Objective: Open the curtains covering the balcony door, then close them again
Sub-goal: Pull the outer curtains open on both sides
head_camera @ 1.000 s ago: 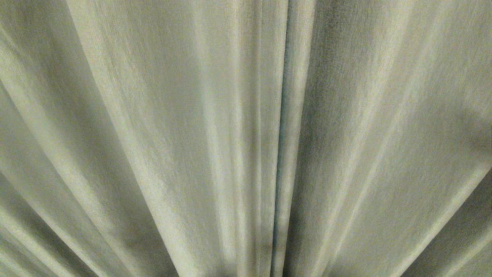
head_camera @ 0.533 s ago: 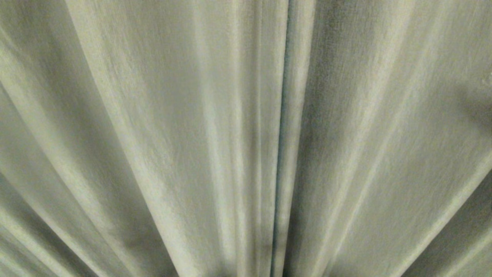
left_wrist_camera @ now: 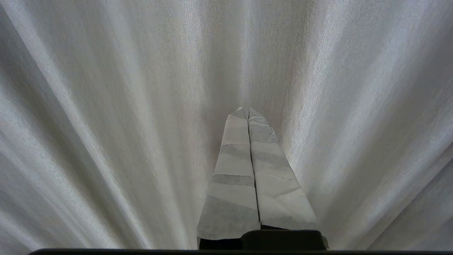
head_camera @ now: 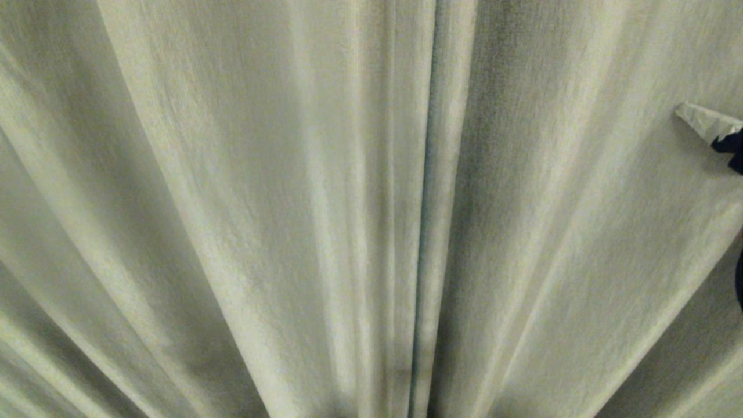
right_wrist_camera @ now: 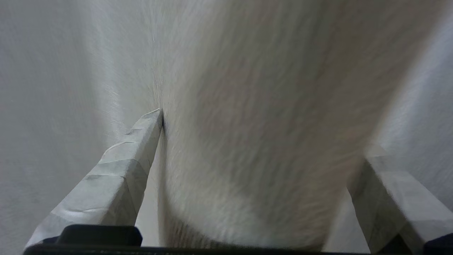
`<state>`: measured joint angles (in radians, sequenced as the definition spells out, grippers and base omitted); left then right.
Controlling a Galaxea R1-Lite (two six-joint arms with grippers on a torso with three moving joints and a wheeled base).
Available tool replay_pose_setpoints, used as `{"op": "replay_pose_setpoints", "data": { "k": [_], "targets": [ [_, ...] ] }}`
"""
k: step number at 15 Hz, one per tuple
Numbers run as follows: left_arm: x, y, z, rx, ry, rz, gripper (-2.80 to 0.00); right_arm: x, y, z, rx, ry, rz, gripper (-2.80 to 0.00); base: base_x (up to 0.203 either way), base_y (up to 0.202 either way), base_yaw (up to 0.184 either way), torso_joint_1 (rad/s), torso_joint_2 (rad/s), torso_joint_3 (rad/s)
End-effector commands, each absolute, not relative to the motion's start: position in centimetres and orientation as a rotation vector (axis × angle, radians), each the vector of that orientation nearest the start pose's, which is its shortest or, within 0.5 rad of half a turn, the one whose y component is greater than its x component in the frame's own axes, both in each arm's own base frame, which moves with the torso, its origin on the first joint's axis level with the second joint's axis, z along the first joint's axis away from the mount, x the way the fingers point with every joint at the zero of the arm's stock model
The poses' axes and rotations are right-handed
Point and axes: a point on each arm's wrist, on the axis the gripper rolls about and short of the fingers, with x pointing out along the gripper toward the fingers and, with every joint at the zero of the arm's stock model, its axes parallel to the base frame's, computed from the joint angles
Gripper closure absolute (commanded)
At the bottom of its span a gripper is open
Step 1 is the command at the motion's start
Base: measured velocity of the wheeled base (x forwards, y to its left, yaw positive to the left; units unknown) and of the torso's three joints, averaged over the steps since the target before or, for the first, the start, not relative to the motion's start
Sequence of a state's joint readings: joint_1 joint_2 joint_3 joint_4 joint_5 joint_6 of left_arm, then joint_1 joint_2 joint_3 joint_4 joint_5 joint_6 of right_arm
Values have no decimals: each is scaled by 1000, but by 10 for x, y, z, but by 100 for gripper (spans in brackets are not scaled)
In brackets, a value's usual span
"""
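The right gripper [right_wrist_camera: 263,131] has its two tape-wrapped fingers [right_wrist_camera: 116,177] spread wide, with a thick rounded fold of the curtains [right_wrist_camera: 269,117] bulging between them. One fingertip presses into the crease at the side of that fold; the other finger sits on the fold's far side, partly blurred, so whether it touches the cloth cannot be told. The fingers have not closed on the fabric. In the head view only one taped fingertip and a bit of dark gripper body show, at the right edge of the scene, against the cloth about a third of the way down.

The left gripper [left_wrist_camera: 247,110] has its taped fingers [left_wrist_camera: 233,177] pressed flat together, with nothing between them. Their tips point at the curtains and lie close to the fabric; contact cannot be made out. That arm does not appear in the head view.

The curtains [head_camera: 278,209] fill every view from edge to edge: pale beige-grey woven cloth hanging in long pleats that fan out toward the near edge of the head view. Two panels meet at a narrow dark seam [head_camera: 426,203] running from top to bottom just right of the middle, and the panels lie closed against each other along it. The right gripper is well to the right of this seam. Nothing behind the fabric shows through.
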<state>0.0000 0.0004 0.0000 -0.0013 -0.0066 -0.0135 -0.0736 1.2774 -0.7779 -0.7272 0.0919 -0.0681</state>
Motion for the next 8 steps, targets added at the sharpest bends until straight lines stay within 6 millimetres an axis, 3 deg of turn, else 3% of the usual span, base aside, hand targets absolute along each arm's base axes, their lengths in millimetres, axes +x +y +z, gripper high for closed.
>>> {"op": "replay_pose_setpoints", "data": {
  "k": [1, 7, 8],
  "targets": [
    [-23, 0, 76, -14, -1, -6, 0, 214, -14, 289, -91, -207, 11, -280, 0, 0, 0, 0, 0, 0],
    [-23, 0, 76, -14, -1, -6, 0, 228, -15, 302, -102, -262, 8, -280, 0, 0, 0, 0, 0, 0],
    [-23, 0, 76, -14, -1, -6, 0, 227, -15, 304, -109, -269, 7, 0, 0, 0, 0, 0, 0, 0]
  ]
}}
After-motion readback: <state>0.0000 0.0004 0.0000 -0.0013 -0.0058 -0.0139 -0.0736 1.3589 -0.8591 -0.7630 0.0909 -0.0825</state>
